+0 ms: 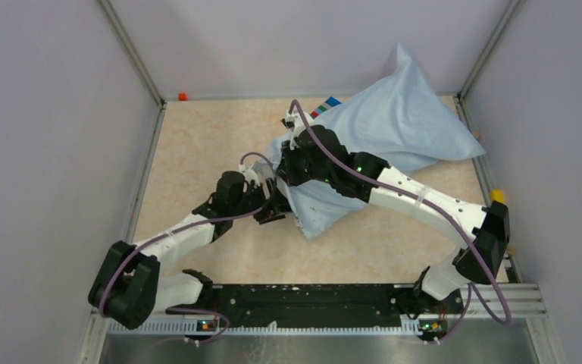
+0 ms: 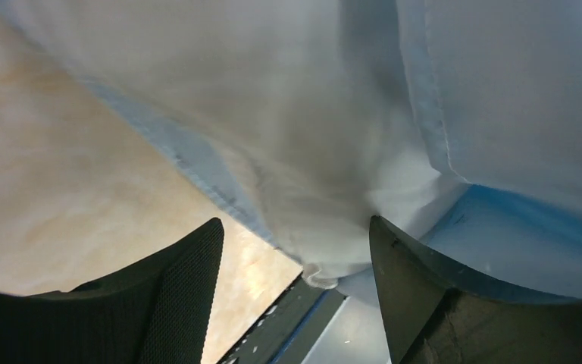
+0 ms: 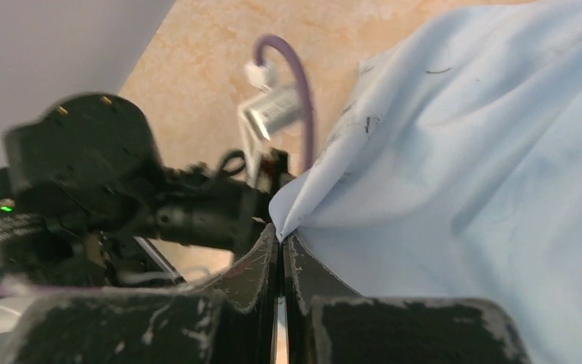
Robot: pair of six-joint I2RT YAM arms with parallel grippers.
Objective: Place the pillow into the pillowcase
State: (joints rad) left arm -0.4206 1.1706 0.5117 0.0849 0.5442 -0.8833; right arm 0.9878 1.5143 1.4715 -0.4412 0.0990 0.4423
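pillowcase [image 1: 394,125] lies across the far right of the table [image 1: 212,136], one corner up against the back wall, another at the table's right edge. right gripper [image 3: 280,239] is pressed together, pinching its near hem. left gripper [image 2: 295,254] is spread just beside, white pillow [image 2: 394,189] bulging between its fingers. bare table left and near.
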